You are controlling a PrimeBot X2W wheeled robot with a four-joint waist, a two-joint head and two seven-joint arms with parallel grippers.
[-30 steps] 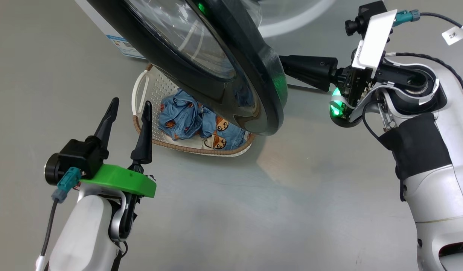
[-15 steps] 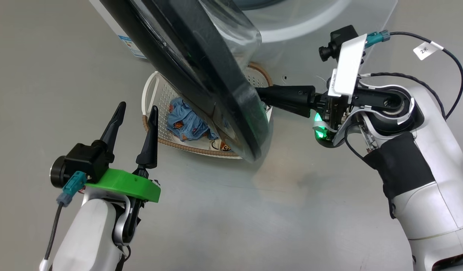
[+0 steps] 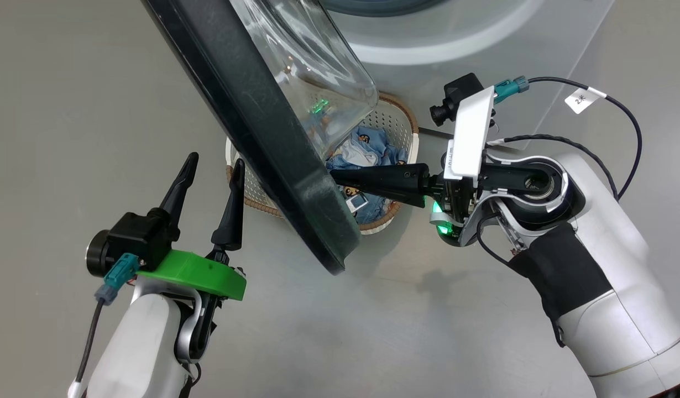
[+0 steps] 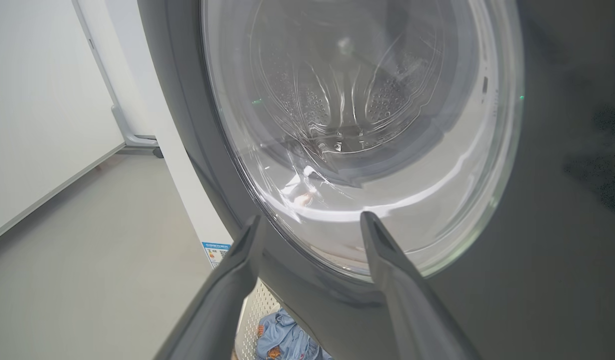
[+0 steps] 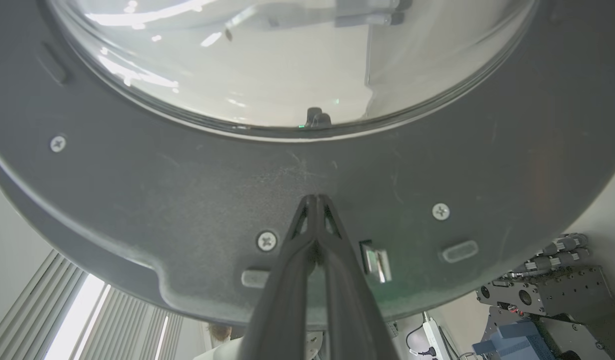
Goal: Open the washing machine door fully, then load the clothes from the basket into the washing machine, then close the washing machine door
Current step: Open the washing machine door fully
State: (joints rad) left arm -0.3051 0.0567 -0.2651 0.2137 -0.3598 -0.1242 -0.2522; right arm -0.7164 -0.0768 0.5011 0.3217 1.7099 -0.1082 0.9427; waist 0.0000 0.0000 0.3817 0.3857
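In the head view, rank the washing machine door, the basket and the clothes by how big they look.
1. washing machine door: by far the largest, and also nearest the camera.
2. basket: partly hidden behind the door.
3. clothes: smallest, lying inside the basket.

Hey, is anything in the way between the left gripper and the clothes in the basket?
Yes. The partly open washing machine door hangs between the left gripper and the clothes, slanting over the basket.
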